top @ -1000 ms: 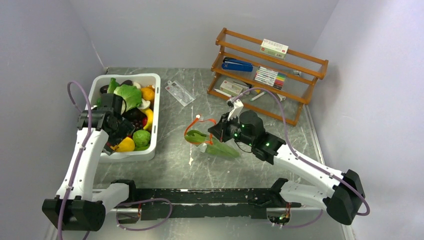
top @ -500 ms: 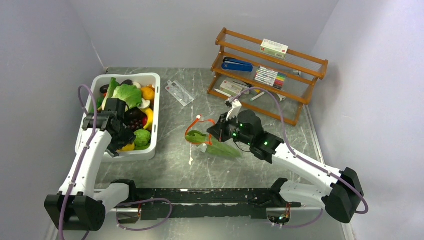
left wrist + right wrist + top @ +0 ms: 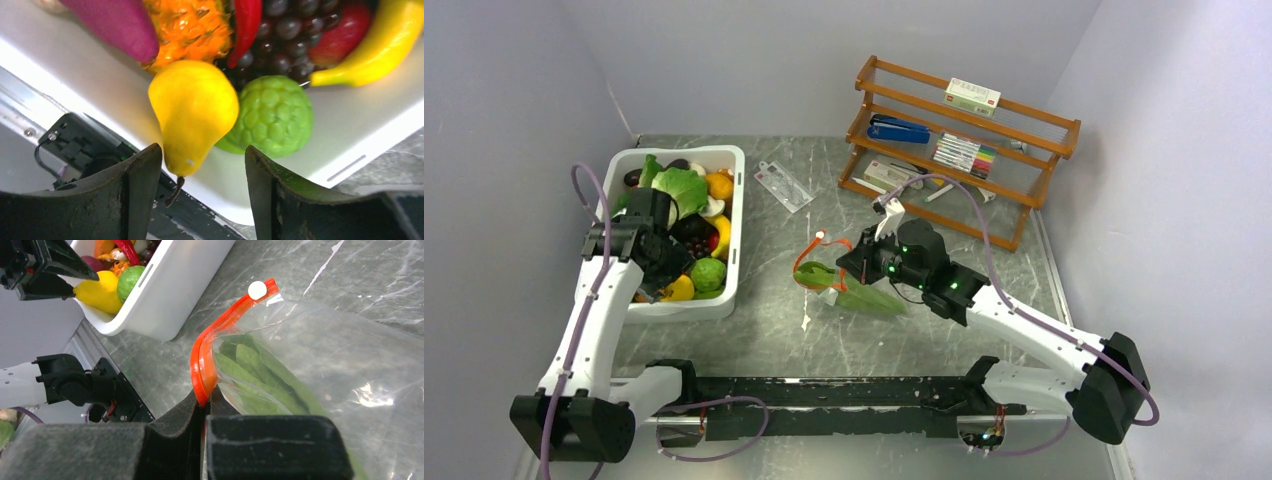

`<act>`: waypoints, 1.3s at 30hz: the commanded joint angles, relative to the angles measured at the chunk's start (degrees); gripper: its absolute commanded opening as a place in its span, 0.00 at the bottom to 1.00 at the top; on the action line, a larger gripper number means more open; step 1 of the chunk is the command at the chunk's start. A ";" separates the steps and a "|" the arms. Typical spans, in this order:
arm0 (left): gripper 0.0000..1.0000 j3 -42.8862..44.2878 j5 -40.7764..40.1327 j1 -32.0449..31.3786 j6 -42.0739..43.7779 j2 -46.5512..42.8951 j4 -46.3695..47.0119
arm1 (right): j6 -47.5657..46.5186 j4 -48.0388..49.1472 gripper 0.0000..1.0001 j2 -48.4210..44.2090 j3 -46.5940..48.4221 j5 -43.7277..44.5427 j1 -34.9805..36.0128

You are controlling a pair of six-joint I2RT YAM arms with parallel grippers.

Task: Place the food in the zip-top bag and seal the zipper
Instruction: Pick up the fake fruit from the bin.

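The clear zip-top bag lies mid-table with long green leaves inside. Its red-orange zipper arches up, with a white slider at the far end. My right gripper is shut on the zipper strip at the bag's near corner; it also shows in the top view. My left gripper is open over the near end of the white bin, jaws either side of a yellow pear, not touching it. A light-green bumpy fruit lies beside the pear.
The bin holds several more toy foods: banana, grapes, lettuce, orange. A small clear packet lies behind the bag. A wooden rack with stationery stands at the back right.
My left gripper has shifted slightly within the bin's near end, staying open above the yellow pear. The right gripper stays shut on the zipper, almost unmoved.
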 commanded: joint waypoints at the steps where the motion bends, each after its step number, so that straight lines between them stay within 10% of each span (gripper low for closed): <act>1: 0.61 1.43 0.87 0.39 1.79 -2.02 4.93 | -0.03 2.38 0.00 0.31 2.03 -0.78 -0.22; 17: 0.55 -5.37 2.16 0.38 0.56 0.30 5.36 | 0.18 2.23 0.00 -0.69 0.62 0.22 -0.24; 26: 0.08 -3.81 -3.61 0.40 0.82 -0.65 2.51 | -0.28 2.03 0.00 -1.04 0.32 1.16 -0.21; 39: 0.07 5.10 -4.54 0.33 2.35 -5.42 -1.57 | -0.89 0.14 0.00 -0.08 1.97 -0.15 -0.21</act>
